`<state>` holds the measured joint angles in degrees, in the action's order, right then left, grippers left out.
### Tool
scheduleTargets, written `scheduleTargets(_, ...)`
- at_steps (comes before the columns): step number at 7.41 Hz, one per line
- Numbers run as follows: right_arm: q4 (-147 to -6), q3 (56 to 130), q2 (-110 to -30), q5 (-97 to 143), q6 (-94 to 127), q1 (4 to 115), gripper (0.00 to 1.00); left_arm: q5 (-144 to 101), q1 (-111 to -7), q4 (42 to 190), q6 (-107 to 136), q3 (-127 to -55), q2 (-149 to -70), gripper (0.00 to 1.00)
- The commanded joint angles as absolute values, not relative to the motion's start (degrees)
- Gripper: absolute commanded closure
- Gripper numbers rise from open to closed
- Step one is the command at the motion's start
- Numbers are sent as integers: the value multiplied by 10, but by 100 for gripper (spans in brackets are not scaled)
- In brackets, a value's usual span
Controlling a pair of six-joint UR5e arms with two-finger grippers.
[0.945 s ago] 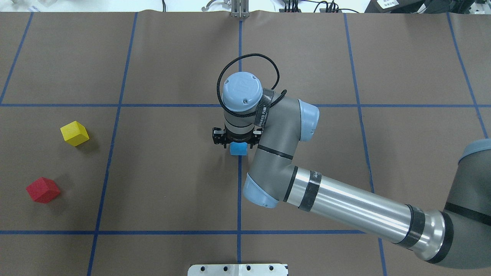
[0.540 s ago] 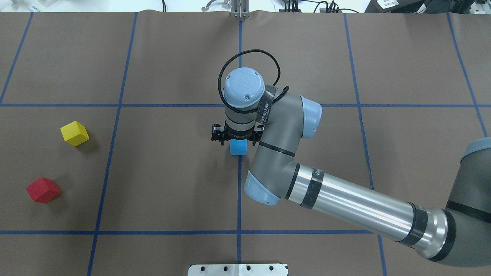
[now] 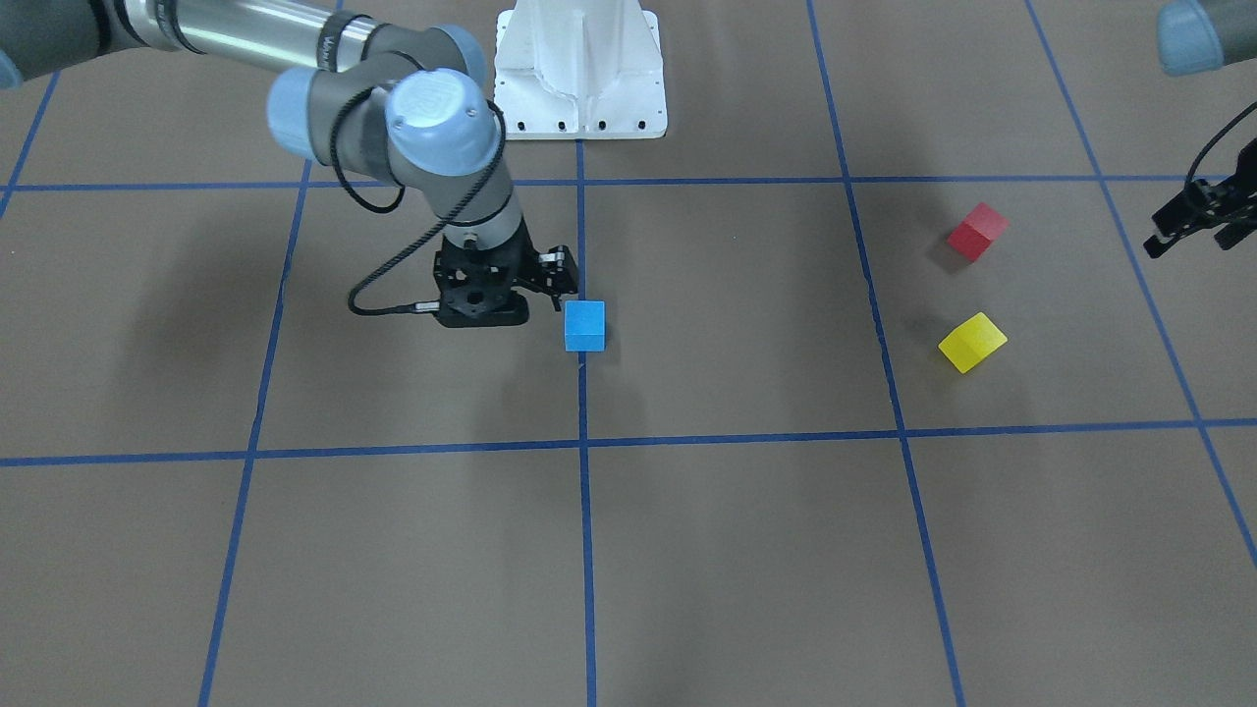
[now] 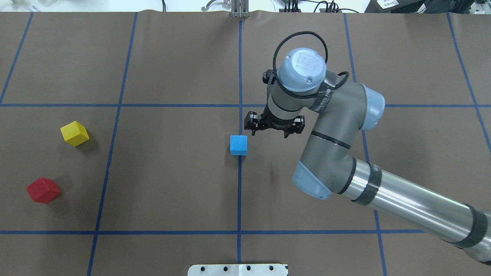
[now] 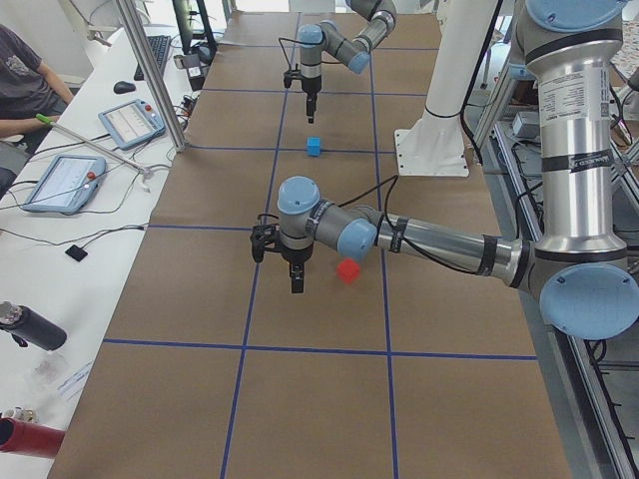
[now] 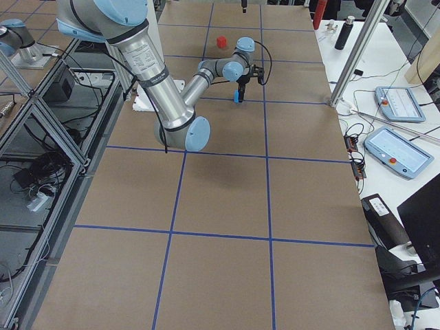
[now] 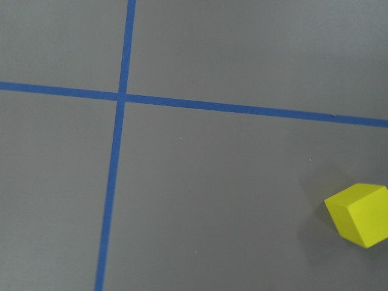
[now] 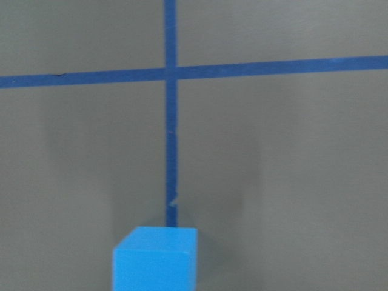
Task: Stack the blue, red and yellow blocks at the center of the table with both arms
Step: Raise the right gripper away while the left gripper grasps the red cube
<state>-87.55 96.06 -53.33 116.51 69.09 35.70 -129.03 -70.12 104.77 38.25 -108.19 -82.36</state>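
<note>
The blue block (image 4: 238,144) sits alone on the centre tape line, and shows in the front view (image 3: 584,325) and low in the right wrist view (image 8: 156,257). My right gripper (image 4: 274,130) is open and empty, raised just right of and behind the block. The yellow block (image 4: 74,133) and the red block (image 4: 43,189) lie at the table's left side. My left gripper (image 3: 1193,224) hovers beyond the red block (image 3: 977,232), looks open and empty, and is outside the overhead view. Its wrist view shows the yellow block (image 7: 359,213) at the right edge.
Blue tape lines divide the brown table into squares. The white robot base (image 3: 579,69) stands at the table's near middle edge. The long right arm (image 4: 383,199) stretches over the table's right half. Operators' tablets (image 6: 395,103) lie on a side bench.
My right gripper stood around the blue block, then lifted off and moved right and back, leaving the block on the centre line. The red and yellow blocks have not moved.
</note>
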Motion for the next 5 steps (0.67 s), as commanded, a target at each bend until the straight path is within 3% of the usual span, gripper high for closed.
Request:
scheduleTargets(1, -875, 1034, -628, 1214, 661, 408, 0, -1265, -643, 1081, 440, -1086, -825, 0)
scheduleTargets(4, -871, 1053, -685, 1216, 594, 428, 0, -1247, -543, 1186, 698, -1086, -803, 0)
scheduleTargets(5, -871, 1053, -686, 1216, 594, 429, 0, -1211, -501, 1252, 727, -1094, -750, 0)
